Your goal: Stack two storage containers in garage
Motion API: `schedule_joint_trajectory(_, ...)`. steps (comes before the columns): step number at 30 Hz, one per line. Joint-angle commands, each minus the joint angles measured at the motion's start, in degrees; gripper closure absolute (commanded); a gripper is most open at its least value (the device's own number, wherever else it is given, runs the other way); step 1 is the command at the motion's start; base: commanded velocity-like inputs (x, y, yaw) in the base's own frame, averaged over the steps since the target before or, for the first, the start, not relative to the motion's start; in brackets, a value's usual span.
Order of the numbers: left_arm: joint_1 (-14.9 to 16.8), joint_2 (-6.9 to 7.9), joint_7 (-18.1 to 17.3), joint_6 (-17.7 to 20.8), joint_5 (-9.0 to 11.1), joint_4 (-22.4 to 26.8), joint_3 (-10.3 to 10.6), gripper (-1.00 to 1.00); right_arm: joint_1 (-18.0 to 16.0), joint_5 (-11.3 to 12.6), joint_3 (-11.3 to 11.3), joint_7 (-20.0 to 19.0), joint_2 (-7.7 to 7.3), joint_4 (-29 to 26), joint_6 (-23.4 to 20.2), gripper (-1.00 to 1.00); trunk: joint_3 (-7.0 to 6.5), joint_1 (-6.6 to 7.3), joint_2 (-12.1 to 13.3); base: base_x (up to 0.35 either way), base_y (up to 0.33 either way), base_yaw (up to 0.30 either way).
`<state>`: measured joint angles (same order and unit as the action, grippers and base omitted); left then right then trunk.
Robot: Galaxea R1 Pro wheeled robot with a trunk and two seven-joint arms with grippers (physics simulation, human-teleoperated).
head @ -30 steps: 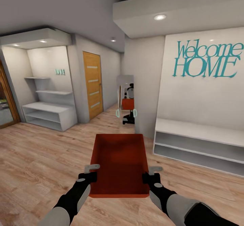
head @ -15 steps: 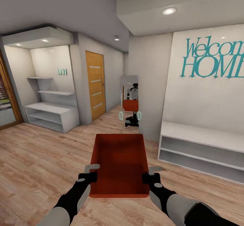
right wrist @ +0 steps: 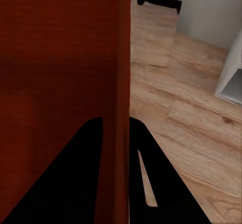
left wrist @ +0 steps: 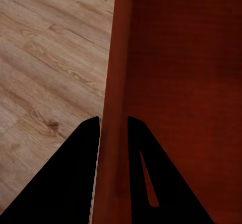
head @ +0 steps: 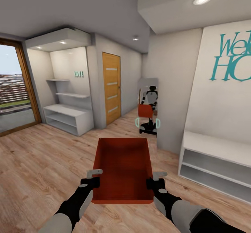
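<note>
The orange-red storage container (head: 122, 168) was up in the air in front of the robot, above the light wood floor (head: 42, 163). It sat level, with its open top facing up, and nothing was inside it.

The left gripper (head: 91, 181) pinched the left wall of the tray, near the end closest to the robot. In the left wrist view one dark finger (left wrist: 75, 178) was outside the thin wall and the other was inside, both pressed tight on it. The right gripper (head: 155, 181) did the same on the right wall, with a finger (right wrist: 75, 178) on each side of it. Holding both sides at once probably kept the long tray flat, so it would not tip or swing on the way.

This was not the garage. The floor was wood, not grey. Ahead stood a tall mirror (head: 149, 109) against the wall, showing the robot with the red tray. Left of it was a slatted wood door (head: 111, 88), and further left were white shelves (head: 66, 102) and a big glass door (head: 15, 90). On the right was a low white bench (head: 216, 159) under teal letters (head: 232, 60).

I think the tray was partway through its trip, and the garage was yet to be reached.
</note>
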<state>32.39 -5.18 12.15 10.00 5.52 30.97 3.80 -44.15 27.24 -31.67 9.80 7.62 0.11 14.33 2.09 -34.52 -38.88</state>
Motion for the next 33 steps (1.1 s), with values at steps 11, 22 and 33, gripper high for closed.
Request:
schedule_joint_trajectory(11, 0.04, 2.54, 0.95, 0.46, 0.32, -0.11, -1.61, 1.00, -0.06, 0.44, 1.52, 0.22, -0.24, -0.11, 1.14, 1.00, 0.10, -0.05, -0.09, 0.322, 0.000, 0.102)
schedule_joint_trajectory(22, 0.04, 2.63, 0.86, 0.46, 0.28, -0.12, -1.61, 1.00, -0.06, 0.44, 1.52, 0.22, -0.24, -0.11, 1.08, 1.00, 0.10, -0.05, -0.09, 0.322, 0.000, 0.000)
schedule_joint_trajectory(33, 0.04, 2.63, 0.89, 0.46, 0.31, -0.12, -1.61, 1.00, -0.06, 0.44, 1.52, 0.22, -0.24, -0.11, 1.11, 1.00, 0.10, -0.05, -0.09, 0.322, 0.000, 0.001)
